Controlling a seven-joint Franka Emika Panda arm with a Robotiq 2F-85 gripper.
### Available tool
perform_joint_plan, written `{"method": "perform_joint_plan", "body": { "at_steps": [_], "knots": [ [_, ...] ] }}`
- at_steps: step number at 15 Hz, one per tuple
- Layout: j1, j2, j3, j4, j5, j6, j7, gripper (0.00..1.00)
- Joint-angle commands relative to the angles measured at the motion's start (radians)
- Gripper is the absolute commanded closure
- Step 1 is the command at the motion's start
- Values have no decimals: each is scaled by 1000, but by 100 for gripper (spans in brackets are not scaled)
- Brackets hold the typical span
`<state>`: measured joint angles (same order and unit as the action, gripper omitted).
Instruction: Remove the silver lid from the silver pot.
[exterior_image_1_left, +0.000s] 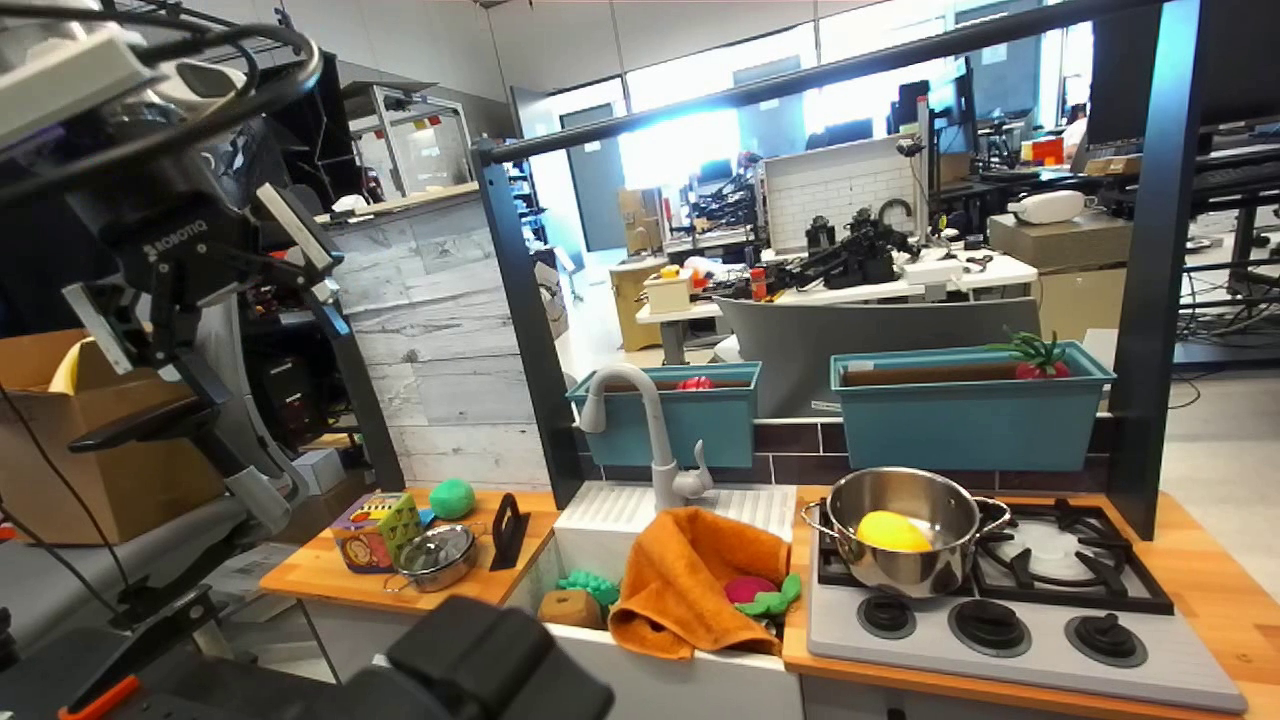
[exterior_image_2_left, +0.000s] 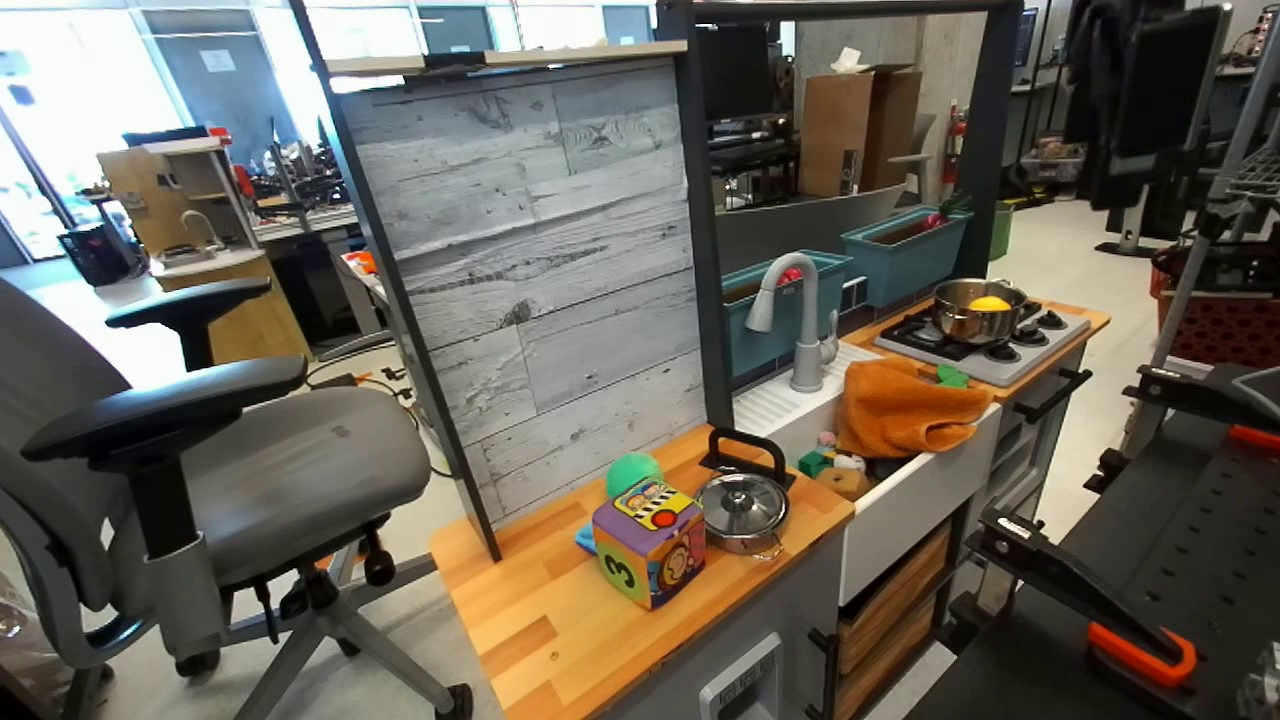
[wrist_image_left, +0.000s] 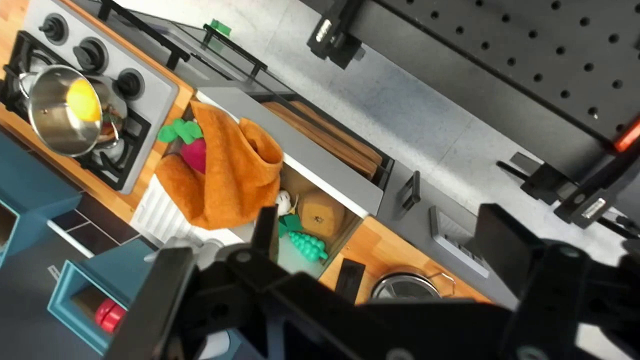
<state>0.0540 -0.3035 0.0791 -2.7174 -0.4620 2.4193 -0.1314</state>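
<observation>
On your wooden worktop (exterior_image_2_left: 540, 640), the silver lid (exterior_image_2_left: 742, 503) sits on the small silver pot (exterior_image_2_left: 748, 545). Near it are a picture block (exterior_image_2_left: 650, 545) and a green ball (exterior_image_2_left: 632, 472). Next comes the sink (exterior_image_2_left: 900, 520), with an orange towel (exterior_image_2_left: 910, 408) drooping over its front, then the stove (exterior_image_1_left: 945, 642), where a big pot (exterior_image_1_left: 900, 572) holds something yellow (exterior_image_1_left: 892, 532). Your gripper (exterior_image_1_left: 215, 300) hangs up high, its jaws spread wide.
</observation>
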Motion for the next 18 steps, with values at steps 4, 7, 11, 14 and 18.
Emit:
{"method": "perform_joint_plan", "body": {
  "at_steps": [4, 7, 11, 14, 18],
  "knots": [
    [-51, 223, 22, 34, -110, 329, 113, 0],
    [-89, 372, 3, 93, -287, 469, 187, 0],
    [-72, 569, -44, 217, -508, 498, 343, 0],
    [-42, 719, -76, 316, -600, 558, 483, 0],
    [-4, 939, -89, 463, -595, 644, 544, 0]
  ]
}}
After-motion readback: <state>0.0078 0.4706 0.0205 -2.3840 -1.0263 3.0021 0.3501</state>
